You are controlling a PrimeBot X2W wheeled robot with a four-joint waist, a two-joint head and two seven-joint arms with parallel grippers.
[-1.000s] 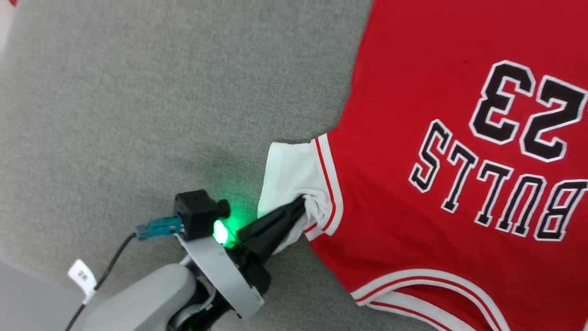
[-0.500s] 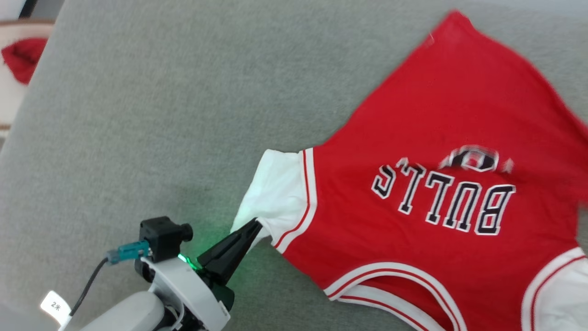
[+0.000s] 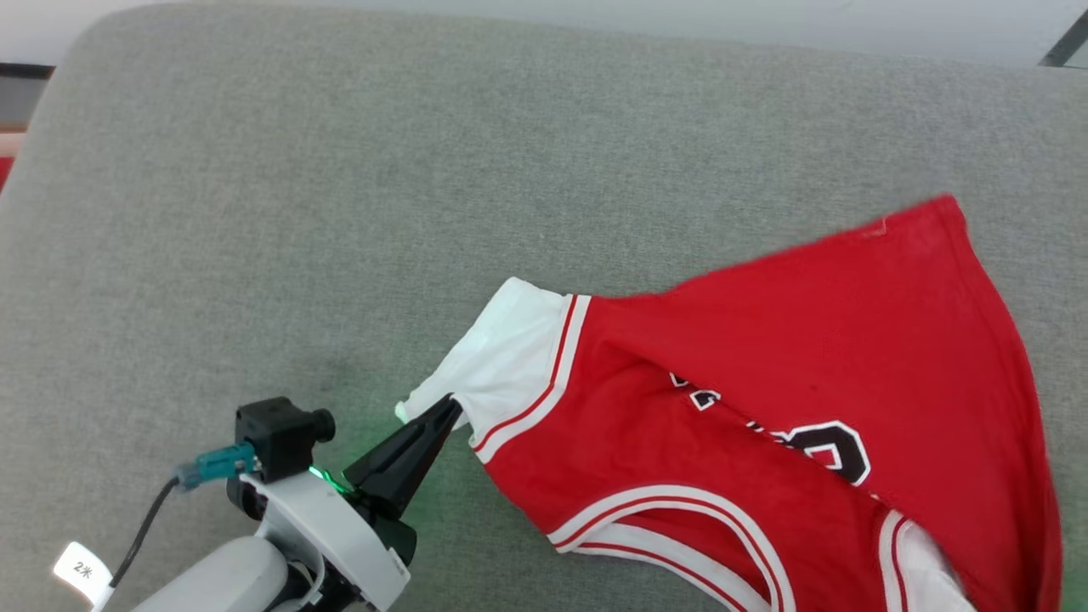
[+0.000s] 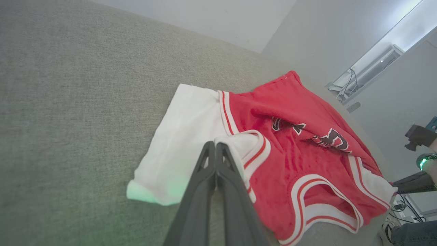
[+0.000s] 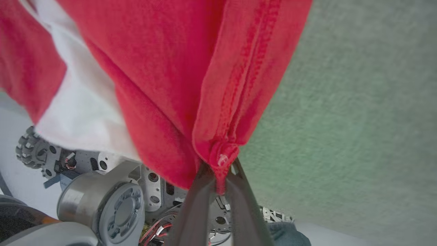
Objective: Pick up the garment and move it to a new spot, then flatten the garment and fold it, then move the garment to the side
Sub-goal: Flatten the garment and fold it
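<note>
- our left gripper (image 3: pixel 448 406) has its fingers pressed together, pinching the lower edge of the white sleeve (image 3: pixel 501 357) of the garment (image 3: pixel 807 340).
- our right gripper (image 5: pixel 221 168) pinches a bunched red hem of the garment (image 5: pixel 164 68).
- the garment lies rumpled on the right part of the grey fabric surface (image 3: pixel 297 212). a red fold covers most of its lettering.
- the striped neckline trim (image 3: pixel 680 506) lies nearest us.
</note>
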